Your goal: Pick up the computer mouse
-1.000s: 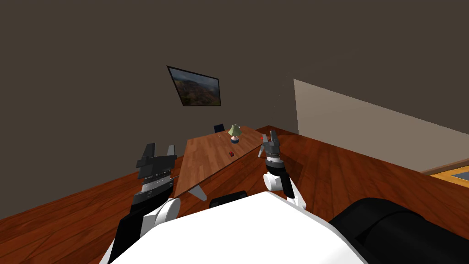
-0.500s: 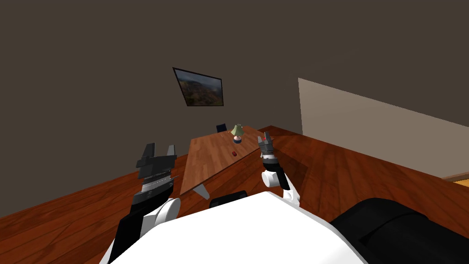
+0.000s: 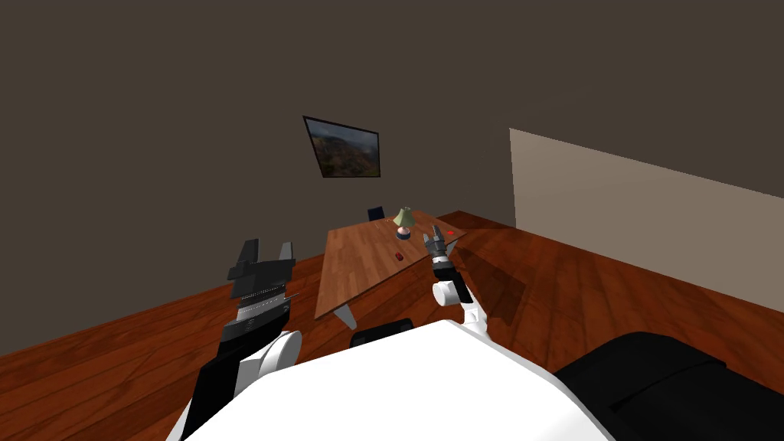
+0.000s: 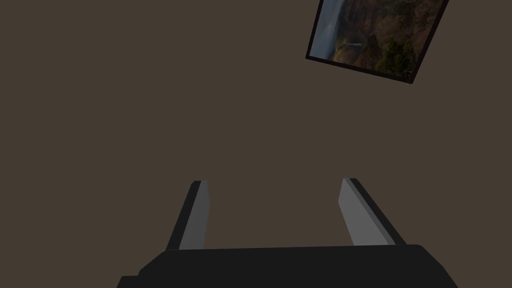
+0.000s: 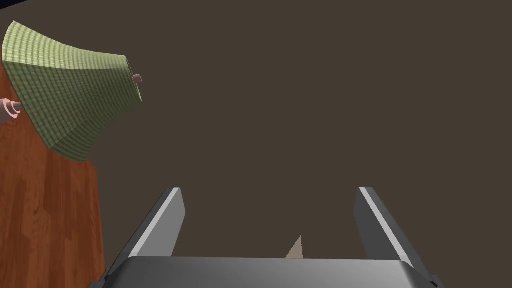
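The wooden tabletop (image 3: 360, 260) is long and stands well ahead of me, so the main risk, as I judge it, is reach. The right arm is stretched far out, and coming down from full stretch could drive the fingers into the wood or fall short of the target. Next is the lamp (image 3: 404, 220), standing near the mouse (image 3: 399, 256) at 12 o'clock from it. In the right wrist view its green shade (image 5: 70, 100) looms close beside one finger, so a sideways swing toward the mouse could clip the shade and tip the lamp. The mouse, which I take to be the small dark red lump on the tabletop on my side of the lamp, is low and little. Wide-set fingers arriving at a slant could push it along the wood instead of closing round it. A tinier bright red speck (image 3: 450, 232) near the tabletop's far corner, at 2 o'clock from the mouse, is too small to name and might be mistaken for the target. As to pose, the right hand (image 3: 435, 241) hangs over the tabletop's edge, also at 2 o'clock from the mouse, between it and the speck. Its fingers are spread and empty, aimed at the dark wall past the shade and not downward. The left hand (image 3: 266, 253) is raised at 9 o'clock, well apart from the mouse, fingers likewise spread with nothing between them.
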Robot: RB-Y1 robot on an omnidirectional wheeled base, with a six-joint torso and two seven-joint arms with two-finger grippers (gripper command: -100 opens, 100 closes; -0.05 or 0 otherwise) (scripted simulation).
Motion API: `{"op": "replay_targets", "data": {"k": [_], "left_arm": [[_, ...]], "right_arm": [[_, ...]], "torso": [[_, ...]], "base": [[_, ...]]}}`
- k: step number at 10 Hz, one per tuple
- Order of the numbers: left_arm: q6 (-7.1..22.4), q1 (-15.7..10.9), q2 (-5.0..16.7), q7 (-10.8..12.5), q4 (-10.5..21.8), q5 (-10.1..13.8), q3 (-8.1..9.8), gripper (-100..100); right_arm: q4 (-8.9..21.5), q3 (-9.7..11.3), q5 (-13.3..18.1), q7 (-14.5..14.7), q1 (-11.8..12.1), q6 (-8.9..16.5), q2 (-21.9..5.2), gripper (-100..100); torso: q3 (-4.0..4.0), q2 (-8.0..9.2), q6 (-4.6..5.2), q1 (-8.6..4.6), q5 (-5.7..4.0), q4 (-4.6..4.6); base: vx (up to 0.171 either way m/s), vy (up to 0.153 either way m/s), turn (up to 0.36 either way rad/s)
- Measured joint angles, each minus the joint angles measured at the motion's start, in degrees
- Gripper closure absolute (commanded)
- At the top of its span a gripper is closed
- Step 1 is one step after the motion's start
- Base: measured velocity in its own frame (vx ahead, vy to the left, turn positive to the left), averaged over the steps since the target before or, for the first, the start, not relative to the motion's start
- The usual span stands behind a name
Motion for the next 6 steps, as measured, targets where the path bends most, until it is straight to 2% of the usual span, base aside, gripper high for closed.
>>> {"op": "replay_targets", "data": {"k": [2, 3, 6], "left_arm": [[0.0, 0.0, 0.0, 0.0, 0.0, 0.0, 0.01, 0], [0.0, 0.0, 0.0, 0.0, 0.0, 0.0, 0.00, 0], [0.0, 0.0, 0.0, 0.0, 0.0, 0.0, 0.01, 0]], "right_arm": [[1.5, 0.1, -1.7, -1.1, -0.7, 2.1, -0.2, -100], [3.6, -0.1, -3.0, -2.0, -2.2, 3.6, -0.3, -100], [6.9, -0.1, -5.6, -4.2, -4.0, 7.3, 0.0, -100]], "torso": [[0.01, 0.01, 0.01, -0.20, -0.04, 0.00], [0.00, -0.01, 0.00, -0.21, -0.04, 0.00], [-0.01, -0.01, 0.01, -0.26, -0.06, -0.01]], "base": [[0.011, 0.043, 0.074], [0.009, 0.029, 0.043], [0.017, 0.030, 0.107]]}}
